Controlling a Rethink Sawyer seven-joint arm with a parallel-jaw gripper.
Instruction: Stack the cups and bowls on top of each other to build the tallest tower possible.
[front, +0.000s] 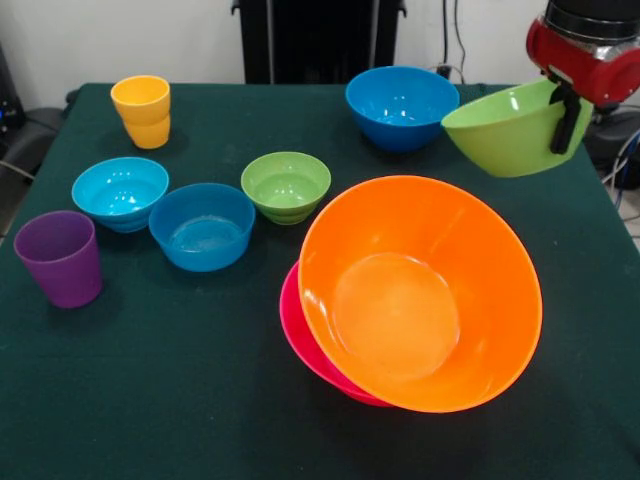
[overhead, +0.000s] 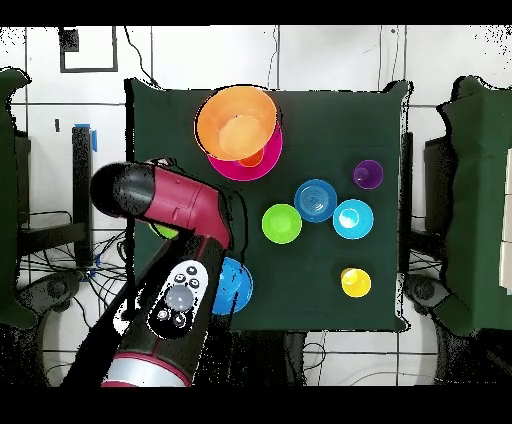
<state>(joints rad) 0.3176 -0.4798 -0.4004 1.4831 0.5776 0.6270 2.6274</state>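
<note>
My gripper (front: 563, 125) is shut on the rim of a medium green bowl (front: 505, 130), which hangs tilted in the air at the table's right edge. In the overhead view only a sliver of this bowl (overhead: 165, 231) shows under the arm. The tower (front: 400, 310) is a large orange bowl (front: 420, 295) leaning on a large pink bowl (front: 295, 335); from above, an orange cup (overhead: 252, 158) peeks out between them. Standing loose are a medium blue bowl (front: 401, 105), a small green bowl (front: 286, 186), a small blue bowl (front: 203, 226), a cyan bowl (front: 120, 192), a purple cup (front: 60, 258) and a yellow cup (front: 141, 110).
The dark green table cloth (front: 150, 400) ends close to the pink bowl at the front. The red arm (overhead: 175, 200) covers part of the medium blue bowl (overhead: 238, 287) from above. Chairs (overhead: 480, 200) stand beside the table.
</note>
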